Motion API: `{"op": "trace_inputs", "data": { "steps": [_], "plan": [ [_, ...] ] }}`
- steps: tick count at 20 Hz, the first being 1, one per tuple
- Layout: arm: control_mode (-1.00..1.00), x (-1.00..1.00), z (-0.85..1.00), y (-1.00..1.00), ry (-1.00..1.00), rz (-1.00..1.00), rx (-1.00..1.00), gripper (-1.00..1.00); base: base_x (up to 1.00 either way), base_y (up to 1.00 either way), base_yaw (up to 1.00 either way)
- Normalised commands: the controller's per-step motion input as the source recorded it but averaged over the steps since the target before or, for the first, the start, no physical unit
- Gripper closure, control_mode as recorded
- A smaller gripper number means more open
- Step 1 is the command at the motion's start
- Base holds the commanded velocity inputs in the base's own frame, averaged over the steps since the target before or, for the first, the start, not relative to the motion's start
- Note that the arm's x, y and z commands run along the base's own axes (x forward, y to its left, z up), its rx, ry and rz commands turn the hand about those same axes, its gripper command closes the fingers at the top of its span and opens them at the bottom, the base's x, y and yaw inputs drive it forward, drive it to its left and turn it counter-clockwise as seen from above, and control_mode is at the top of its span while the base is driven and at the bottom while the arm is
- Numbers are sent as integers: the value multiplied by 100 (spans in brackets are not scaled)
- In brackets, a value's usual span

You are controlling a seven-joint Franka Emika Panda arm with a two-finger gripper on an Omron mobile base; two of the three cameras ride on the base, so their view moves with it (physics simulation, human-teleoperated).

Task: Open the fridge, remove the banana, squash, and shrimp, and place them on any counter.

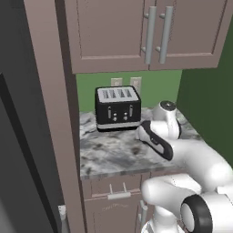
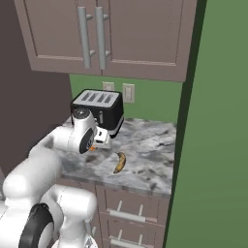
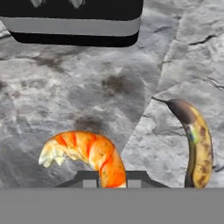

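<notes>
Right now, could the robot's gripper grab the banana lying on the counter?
Probably not yet. The gripper is shut on the shrimp, so its fingers are full. The banana lies bare on the counter beside it, with nothing between; once the shrimp is dropped, it looks easy.

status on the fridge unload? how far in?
Done: the banana lies on the counter, in front of the toaster. In hand: the gripper is shut on the shrimp above the counter, not yet released. Left: set the shrimp down, then fetch the squash; no squash on this counter stretch.
</notes>
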Motion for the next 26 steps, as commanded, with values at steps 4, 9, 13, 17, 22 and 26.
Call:
{"op": "trace_inputs", "data": {
  "steps": [4,9,13,17,22,26],
  "plan": [
    [-100,63,-55,-1,11,1,1,100,0,0,0],
    [-100,65,-51,-8,9,1,2,100,0,0,0],
    [-100,43,-52,-8,8,0,4,100,0,0,0],
    [-100,21,-42,0,7,0,2,-100,0,0,0],
    [-100,0,-5,0,0,0,0,-100,0,0,0],
    [-100,-7,19,-7,-3,0,0,-100,0,0,0]
  ]
}}
